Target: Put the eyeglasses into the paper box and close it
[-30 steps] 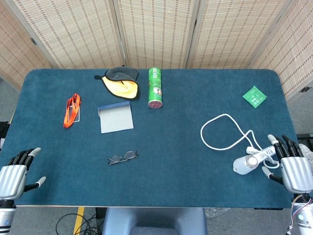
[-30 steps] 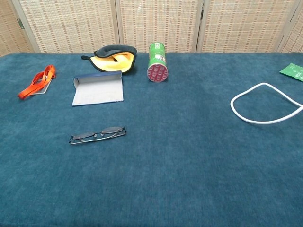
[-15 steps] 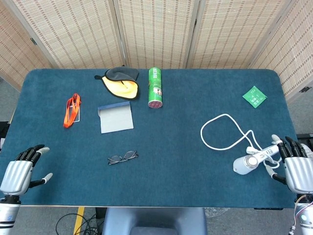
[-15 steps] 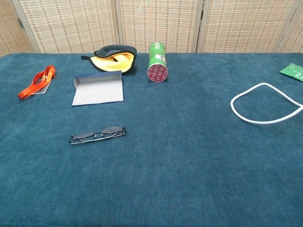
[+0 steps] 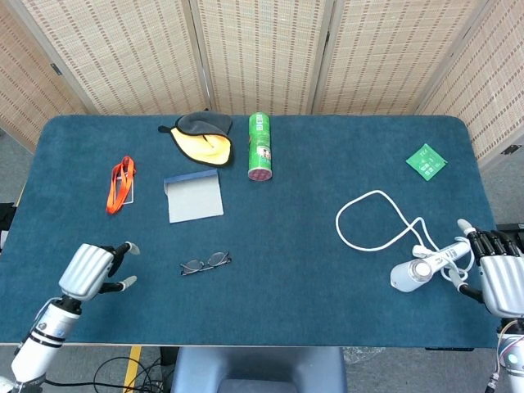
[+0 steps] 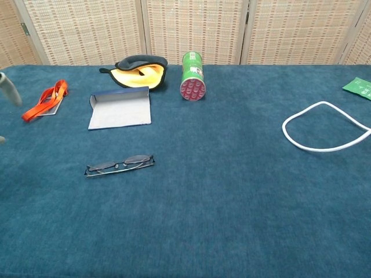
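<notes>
The desk [image 5: 327, 180] is covered with a dark teal, felt-like cloth, and woven reed screens [image 5: 262, 49] stand behind it. The eyeglasses [image 5: 205, 263], thin-framed and folded flat, lie near the front edge, left of the middle, apart from everything else. The paper box [image 5: 194, 196], a flat pale grey rectangle with a dark blue strip along its far edge, lies behind the eyeglasses; nothing is seen between the two.

An orange lanyard [image 5: 120, 184] is laid in a narrow loop left of the box. Behind the box a soft pouch [image 5: 202, 137], dark outside and yellow inside, lies open and crumpled. Just right of it a green cylindrical can [image 5: 260, 146] lies on its side, its ribbed red end turned to the front. On the right half, a white cable [image 5: 378, 221] is curled in a wide loop and runs to a small rounded white device [image 5: 412, 274] near the front edge. A green square packet [image 5: 426, 160] lies far to the right.

The left hand [image 5: 92, 270] is held over the front left of the desk, its fingers [image 5: 124, 248] apart and holding nothing, well left of the eyeglasses. The right hand [image 5: 498, 278] is at the front right edge, its fingers [image 5: 468, 232] spread and empty, just beside the white device.
</notes>
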